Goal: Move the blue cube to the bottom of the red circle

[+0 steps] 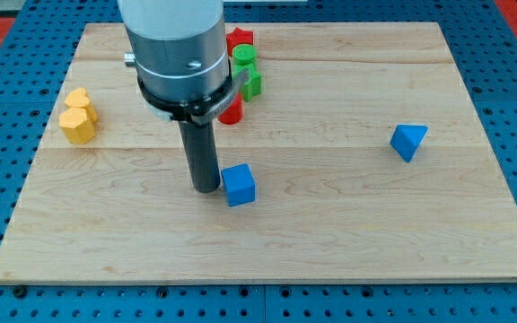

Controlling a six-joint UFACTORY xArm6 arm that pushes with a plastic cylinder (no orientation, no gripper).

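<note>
My tip [206,188] rests on the board [348,224] just at 9 o'clock of the blue cube [239,186], touching or nearly touching its side. The rod has no jaws, so it grasps nothing. The cube sits a little left of the board's middle. At 12 o'clock from the cube, partly hidden behind the arm [176,49], stands the red circle [232,110]; the two are apart, with bare wood between. Above the circle cluster two green blocks [249,82] [243,57] and a red block [240,39], shapes unclear. At 3 o'clock, well apart, lies a blue triangle [408,141]. At 10 o'clock, near the board's edge, sit two yellow blocks [77,127] [79,100], touching.
</note>
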